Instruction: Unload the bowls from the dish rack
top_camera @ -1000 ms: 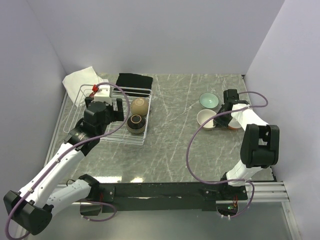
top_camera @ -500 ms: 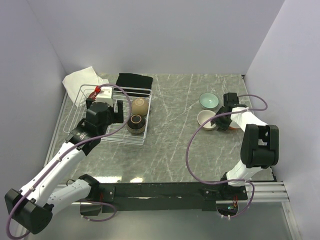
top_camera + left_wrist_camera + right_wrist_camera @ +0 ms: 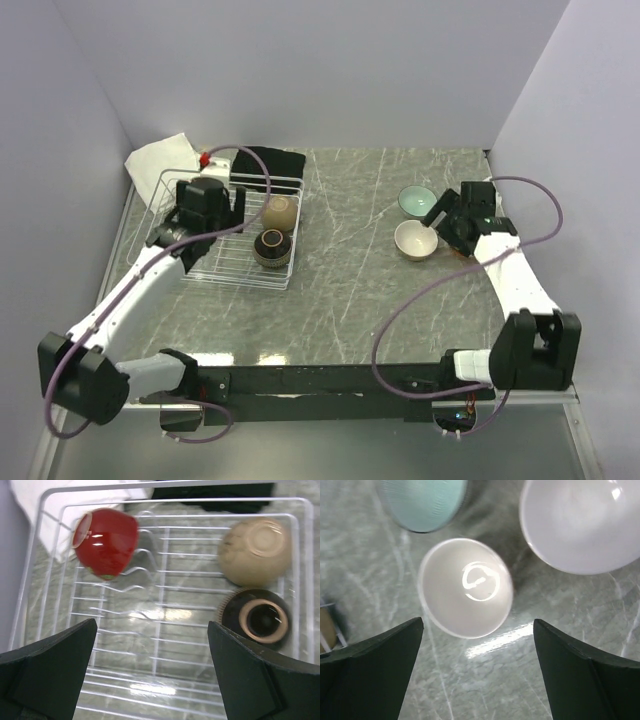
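The white wire dish rack (image 3: 180, 262) (image 3: 165, 555) stands at the table's left. Three bowls lie in it: a dark red one (image 3: 106, 542) on its side at the rack's far left, a tan one (image 3: 280, 212) (image 3: 255, 550) upside down, and a dark brown one (image 3: 272, 246) (image 3: 262, 620). My left gripper (image 3: 222, 208) (image 3: 151, 625) hovers open above the rack's wires, holding nothing. On the right of the table stand a pale teal bowl (image 3: 417, 201) (image 3: 422, 502), a beige bowl (image 3: 415, 240) (image 3: 465, 587) and a third, pale-inside bowl (image 3: 585, 525). My right gripper (image 3: 445, 220) (image 3: 478, 630) hangs open and empty above them.
A white cloth (image 3: 160, 158) and a black cloth (image 3: 268, 160) lie behind the rack. Walls close in the table on the left, back and right. Purple cables loop off both arms.
My right gripper has opened and risen off the bowls at the right. My left arm has stayed over the rack, still open.
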You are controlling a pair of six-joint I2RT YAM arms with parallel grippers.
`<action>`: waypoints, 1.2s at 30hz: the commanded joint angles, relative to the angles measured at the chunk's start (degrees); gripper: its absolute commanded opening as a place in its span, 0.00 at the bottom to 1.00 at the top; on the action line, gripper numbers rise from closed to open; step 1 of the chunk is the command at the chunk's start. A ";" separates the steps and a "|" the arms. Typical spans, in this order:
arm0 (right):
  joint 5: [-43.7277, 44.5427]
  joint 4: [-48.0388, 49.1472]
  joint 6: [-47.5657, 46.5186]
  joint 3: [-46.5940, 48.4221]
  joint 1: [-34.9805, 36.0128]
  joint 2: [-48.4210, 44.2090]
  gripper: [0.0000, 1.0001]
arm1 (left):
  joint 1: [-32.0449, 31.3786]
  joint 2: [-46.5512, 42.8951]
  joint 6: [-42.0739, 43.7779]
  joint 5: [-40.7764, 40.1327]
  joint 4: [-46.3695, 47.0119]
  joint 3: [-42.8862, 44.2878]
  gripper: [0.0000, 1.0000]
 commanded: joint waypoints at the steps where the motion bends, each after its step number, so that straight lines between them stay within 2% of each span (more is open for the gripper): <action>1: 0.73 2.61 -1.91 -0.54 2.15 -7.84 1.00 | 5.81 4.77 3.75 2.78 -1.14 5.74 0.99; 5: -1.12 5.25 -2.09 -2.39 5.84 -11.71 1.00 | 10.30 11.35 7.45 4.10 -2.81 11.54 1.00; 7: -5.07 6.92 -1.56 -3.44 7.51 -12.94 1.00 | 11.52 15.66 8.59 3.92 -4.13 14.69 1.00; 18: -8.68 10.08 -2.09 -3.97 13.66 -12.86 1.00 | 14.43 32.45 15.18 2.43 -9.31 27.19 0.99; 25: -9.83 10.88 -2.44 -4.24 14.46 -12.51 1.00 | 15.05 38.00 16.15 2.34 -10.02 32.20 0.99; 36: -10.62 11.40 -2.97 -4.32 14.81 -11.28 1.00 | 15.05 43.97 16.24 0.76 -10.11 35.45 0.99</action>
